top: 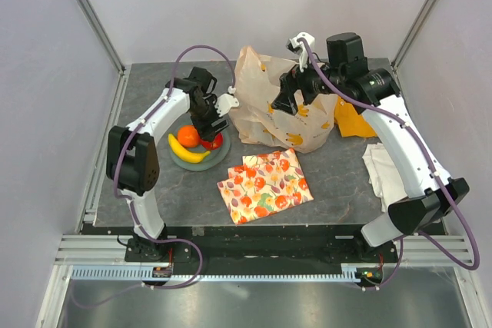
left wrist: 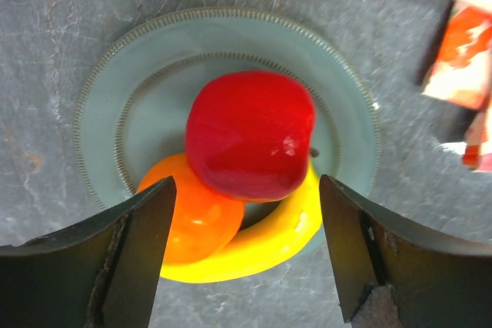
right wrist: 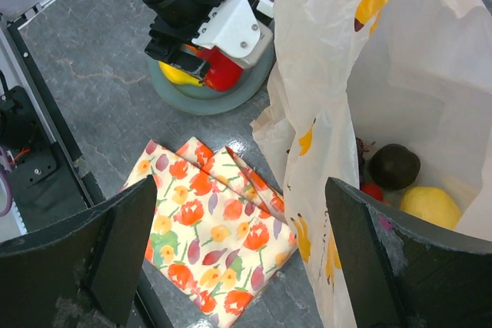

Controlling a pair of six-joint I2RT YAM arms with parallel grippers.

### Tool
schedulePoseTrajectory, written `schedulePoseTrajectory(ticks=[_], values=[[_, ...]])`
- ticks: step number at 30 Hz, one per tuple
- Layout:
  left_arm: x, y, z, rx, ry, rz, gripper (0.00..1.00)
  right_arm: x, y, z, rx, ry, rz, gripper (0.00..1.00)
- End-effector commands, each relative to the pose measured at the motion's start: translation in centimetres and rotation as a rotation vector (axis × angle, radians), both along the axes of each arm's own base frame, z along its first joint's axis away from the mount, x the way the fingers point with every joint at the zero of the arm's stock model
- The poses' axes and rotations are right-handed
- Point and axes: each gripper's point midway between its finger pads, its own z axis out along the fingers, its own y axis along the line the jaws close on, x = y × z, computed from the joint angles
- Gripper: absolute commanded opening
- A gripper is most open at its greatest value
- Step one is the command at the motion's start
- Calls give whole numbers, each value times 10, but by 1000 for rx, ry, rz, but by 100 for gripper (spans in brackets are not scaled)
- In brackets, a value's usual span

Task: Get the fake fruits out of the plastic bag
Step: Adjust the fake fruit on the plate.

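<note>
A grey-green plate (left wrist: 100, 113) carries a red apple (left wrist: 250, 144), an orange (left wrist: 196, 217) and a yellow banana (left wrist: 269, 247). My left gripper (left wrist: 246, 220) hangs just above them, open; its fingers flank the fruits without touching. The plastic bag (top: 265, 113) stands upright at the table's middle back. Its mouth gapes in the right wrist view, showing a yellow lemon (right wrist: 430, 205), a dark round fruit (right wrist: 394, 165) and a bit of red fruit (right wrist: 373, 190) at the bottom. Above the bag's front wall (right wrist: 323, 136), my right gripper (right wrist: 240, 213) is open and holds nothing.
A folded fruit-patterned cloth (top: 265, 184) lies in front of the bag. A folded white cloth (top: 380, 170) rests at the right under the right arm. An orange sheet (top: 354, 120) shows behind the bag. Metal frame posts stand at the table's back corners.
</note>
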Motion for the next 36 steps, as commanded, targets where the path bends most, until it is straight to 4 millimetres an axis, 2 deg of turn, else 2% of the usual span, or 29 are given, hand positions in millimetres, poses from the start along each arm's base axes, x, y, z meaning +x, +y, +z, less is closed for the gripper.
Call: schedulePoseTrajectory(ticks=[1,6,11,14,15,17,22,27,30,34,36], values=[[18,10,-1,93,-50,-82,82,10,5,2,44,12,1,98],[29,7,-7,102,-32,-96,79,20,3,3,62,24,-16,98],[47,5,-4,92,-47,-61,74,28,0,4,73,32,-41,98],[55,1,-2,69,-36,-47,69,31,-2,3,76,36,-49,98],[53,4,-9,70,-1,-38,67,31,-1,1,76,40,-50,98],[60,2,-3,46,1,-25,62,33,-4,-1,74,46,-58,98],[60,3,-9,1,86,1,51,37,-7,-7,70,61,-74,98],[56,7,-11,-22,137,22,46,42,-9,-10,72,74,-88,98],[62,14,-9,-33,134,75,50,45,-9,-12,76,80,-91,98],[73,15,6,-73,103,126,66,47,-8,-13,80,87,-92,98],[74,10,16,-104,89,139,71,48,-7,-15,82,93,-91,98]])
